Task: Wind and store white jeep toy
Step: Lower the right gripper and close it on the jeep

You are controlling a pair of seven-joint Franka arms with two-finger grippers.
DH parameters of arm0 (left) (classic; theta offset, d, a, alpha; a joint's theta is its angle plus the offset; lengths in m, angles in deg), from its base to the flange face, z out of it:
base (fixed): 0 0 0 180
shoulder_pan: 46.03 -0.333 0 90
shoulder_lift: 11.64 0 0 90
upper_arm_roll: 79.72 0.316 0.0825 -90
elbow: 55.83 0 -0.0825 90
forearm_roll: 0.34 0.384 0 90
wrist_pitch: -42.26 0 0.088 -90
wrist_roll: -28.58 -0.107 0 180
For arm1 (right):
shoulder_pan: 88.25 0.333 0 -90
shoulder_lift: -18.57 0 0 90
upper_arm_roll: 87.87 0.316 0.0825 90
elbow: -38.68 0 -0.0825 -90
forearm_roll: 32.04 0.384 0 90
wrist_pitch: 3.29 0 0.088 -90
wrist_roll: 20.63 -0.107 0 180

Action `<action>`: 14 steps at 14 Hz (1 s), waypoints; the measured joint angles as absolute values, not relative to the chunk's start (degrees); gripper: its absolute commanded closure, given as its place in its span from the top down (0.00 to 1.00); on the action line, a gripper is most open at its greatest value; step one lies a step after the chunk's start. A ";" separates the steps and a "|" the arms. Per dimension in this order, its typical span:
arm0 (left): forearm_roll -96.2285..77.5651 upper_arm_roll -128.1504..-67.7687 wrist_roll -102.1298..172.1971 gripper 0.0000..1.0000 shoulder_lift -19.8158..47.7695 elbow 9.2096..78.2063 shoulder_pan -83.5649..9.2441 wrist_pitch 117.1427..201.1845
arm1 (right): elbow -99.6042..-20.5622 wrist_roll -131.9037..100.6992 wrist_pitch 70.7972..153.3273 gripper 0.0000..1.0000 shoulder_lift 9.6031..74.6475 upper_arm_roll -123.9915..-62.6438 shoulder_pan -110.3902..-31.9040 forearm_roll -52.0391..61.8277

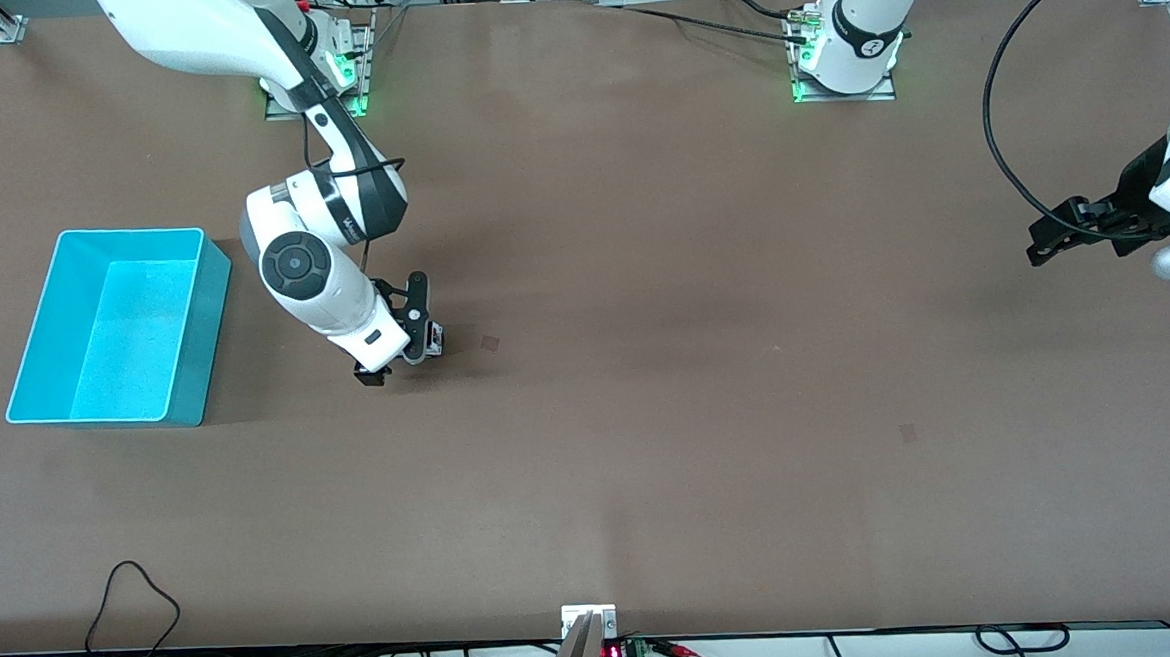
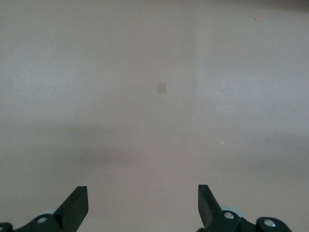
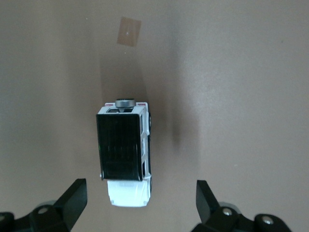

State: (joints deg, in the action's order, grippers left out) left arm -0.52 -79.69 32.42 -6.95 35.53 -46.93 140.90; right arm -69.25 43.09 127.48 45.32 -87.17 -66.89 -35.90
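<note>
You are looking at a brown table (image 1: 650,415) with wide bare room through its middle and along the edge nearest the front camera. The right gripper (image 3: 140,203) is hanging low over the white jeep toy (image 3: 124,154), its fingers (image 3: 72,198) spread wide and touching nothing. The jeep is sitting on its wheels on the table, toward the right arm's end, near the cyan bin (image 1: 119,325), which is holding nothing. The left gripper (image 2: 143,205) is waiting over the left arm's end of the table, fingers wide apart and gripping nothing.
</note>
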 measured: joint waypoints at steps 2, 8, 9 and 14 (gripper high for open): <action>-0.52 -79.70 32.43 1.00 -7.03 34.40 -46.88 140.83 | -69.41 43.15 128.75 1.00 46.17 -87.15 -66.67 -35.90; -0.52 -79.70 32.11 1.00 -7.36 32.88 -46.83 137.16 | -69.51 43.17 131.03 1.00 49.07 -86.86 -66.32 -35.90; -0.52 -79.70 32.04 1.00 -7.37 32.88 -46.83 136.76 | -69.51 43.17 131.03 1.00 49.17 -86.63 -66.31 -35.90; -0.52 -79.64 31.92 1.00 -7.41 32.88 -46.86 136.19 | -69.51 43.16 131.02 1.00 49.19 -86.27 -66.31 -35.90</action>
State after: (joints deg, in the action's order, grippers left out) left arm -0.52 -79.64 31.92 -7.41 32.88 -46.86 136.19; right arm -69.51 43.16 131.02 49.19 -86.27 -66.31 -35.90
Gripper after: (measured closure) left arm 0.000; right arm 0.000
